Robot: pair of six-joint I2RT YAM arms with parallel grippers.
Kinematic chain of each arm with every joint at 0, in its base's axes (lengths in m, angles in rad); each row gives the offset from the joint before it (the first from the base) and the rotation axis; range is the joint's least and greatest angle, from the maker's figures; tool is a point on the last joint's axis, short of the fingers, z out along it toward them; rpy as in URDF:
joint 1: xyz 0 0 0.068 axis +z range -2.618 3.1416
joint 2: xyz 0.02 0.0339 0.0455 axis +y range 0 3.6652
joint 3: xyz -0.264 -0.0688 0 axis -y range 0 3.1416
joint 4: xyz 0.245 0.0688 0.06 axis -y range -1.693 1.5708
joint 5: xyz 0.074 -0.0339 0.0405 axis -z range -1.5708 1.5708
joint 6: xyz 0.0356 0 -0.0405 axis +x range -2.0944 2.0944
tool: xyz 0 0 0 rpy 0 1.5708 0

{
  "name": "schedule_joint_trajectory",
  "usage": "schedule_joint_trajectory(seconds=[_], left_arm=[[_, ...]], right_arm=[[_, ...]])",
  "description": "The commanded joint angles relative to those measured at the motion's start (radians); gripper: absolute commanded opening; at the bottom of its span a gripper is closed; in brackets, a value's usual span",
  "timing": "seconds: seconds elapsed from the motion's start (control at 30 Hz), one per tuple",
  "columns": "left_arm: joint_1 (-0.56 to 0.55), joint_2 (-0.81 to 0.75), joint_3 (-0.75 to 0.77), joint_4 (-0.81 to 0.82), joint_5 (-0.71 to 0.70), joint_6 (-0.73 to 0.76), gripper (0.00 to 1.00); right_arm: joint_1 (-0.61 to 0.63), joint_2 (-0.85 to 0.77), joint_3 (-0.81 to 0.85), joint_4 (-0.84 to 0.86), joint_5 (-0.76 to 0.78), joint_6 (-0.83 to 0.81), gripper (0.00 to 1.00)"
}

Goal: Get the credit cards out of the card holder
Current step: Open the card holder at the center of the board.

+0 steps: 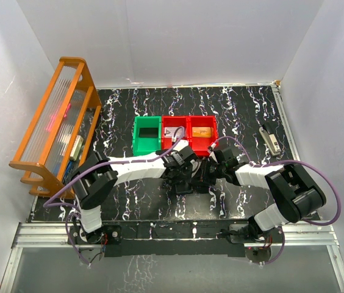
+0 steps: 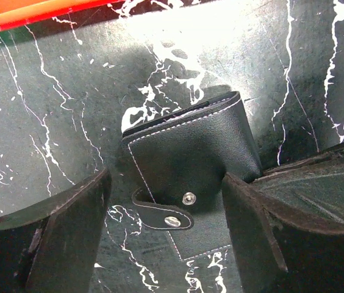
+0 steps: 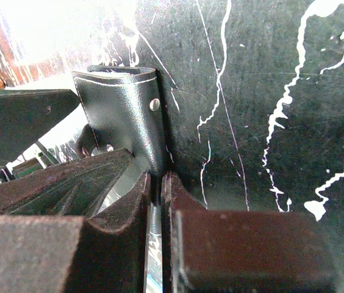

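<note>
Standing in a row just beyond the card holder [image 2: 190,152], on the side away from the arm bases, are three plastic bins touching side by side. The green bin [image 1: 146,135] shows a dark inside, the middle red bin [image 1: 175,130] has something pale in it, and the far red bin [image 1: 202,130] has a flat orange-tan thing. Whether either of these is one of the credit cards I cannot tell. The card holder lies folded shut on the black marbled table [image 1: 245,110], dark leather with pale stitching, and its snap strap hangs loose at the near edge. The left gripper [image 2: 166,183] is released, with one jaw on each side of the holder; I cannot tell whether they touch it. The right gripper [image 3: 158,180] is clenched, pinching a thin edge of the holder between its fingertips, and a pale sliver shows in the slit between them. From above, both wrists crowd over the holder and hide nearly all of it. Well off to the holder's left-arm side, an orange wooden rack [image 1: 50,122] with clear ribbed panels leans at the table's edge. Well off to the other side lies a small grey-and-black thing [image 1: 271,139] that is too small to name.
</note>
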Motion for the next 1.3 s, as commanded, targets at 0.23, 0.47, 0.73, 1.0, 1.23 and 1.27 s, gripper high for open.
schedule_joint_trajectory(seconds=[0.23,0.47,0.73,1.0,1.23,1.27], left_arm=[[0.003,-0.127,-0.084,-0.128,-0.086,-0.069,0.53],[0.003,-0.148,-0.093,-0.133,-0.097,-0.071,0.38],[0.003,-0.176,-0.124,-0.061,-0.068,-0.061,0.27],[0.003,-0.182,-0.131,-0.026,-0.048,-0.051,0.02],[0.003,-0.253,-0.132,-0.026,-0.023,-0.032,0.0],[0.003,-0.27,-0.13,-0.031,-0.024,-0.03,0.0]], right_arm=[[0.01,0.034,-0.002,-0.055,0.082,-0.023,0.01],[0.011,0.034,0.007,-0.061,0.078,-0.025,0.01],[0.01,0.025,0.007,-0.066,0.076,-0.024,0.01],[0.01,0.016,0.016,-0.074,0.074,-0.023,0.01],[0.009,-0.009,0.025,-0.067,0.04,-0.02,0.08],[0.009,-0.02,0.033,-0.072,0.037,-0.021,0.11]])
